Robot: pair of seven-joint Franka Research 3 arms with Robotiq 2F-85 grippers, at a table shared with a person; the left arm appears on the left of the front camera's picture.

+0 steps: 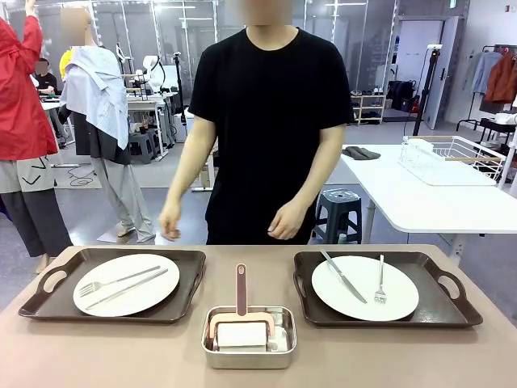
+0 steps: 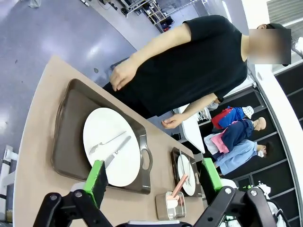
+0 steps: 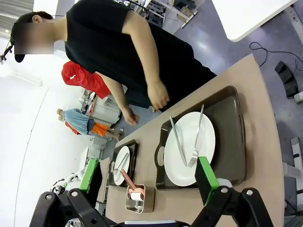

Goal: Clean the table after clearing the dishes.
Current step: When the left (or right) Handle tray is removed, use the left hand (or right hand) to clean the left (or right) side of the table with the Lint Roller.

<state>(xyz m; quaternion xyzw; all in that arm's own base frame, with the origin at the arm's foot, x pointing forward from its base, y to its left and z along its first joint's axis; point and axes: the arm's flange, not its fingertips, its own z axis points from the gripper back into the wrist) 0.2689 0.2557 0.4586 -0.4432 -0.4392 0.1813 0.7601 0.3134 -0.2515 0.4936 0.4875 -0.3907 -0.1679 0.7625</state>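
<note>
Front view: the tan worktop [image 1: 121,356] carries two brown trays side by side. The left tray [image 1: 191,283] holds the left plate [image 1: 127,284], and the right tray [image 1: 440,307] holds the right plate [image 1: 365,288]. A knife [image 1: 346,277] and fork [image 1: 380,284] lie on the right plate, and another pair lies on the left plate. Between the trays, near the front edge, a steel pan [image 1: 249,360] holds a pink-handled roller [image 1: 241,335]. A person stands at the far side, with one hand [image 1: 170,222] and the other hand [image 1: 287,220] hanging free. The left tool [image 2: 152,177] and the right tool [image 3: 147,174] hover with jaws wide apart, holding nothing.
</note>
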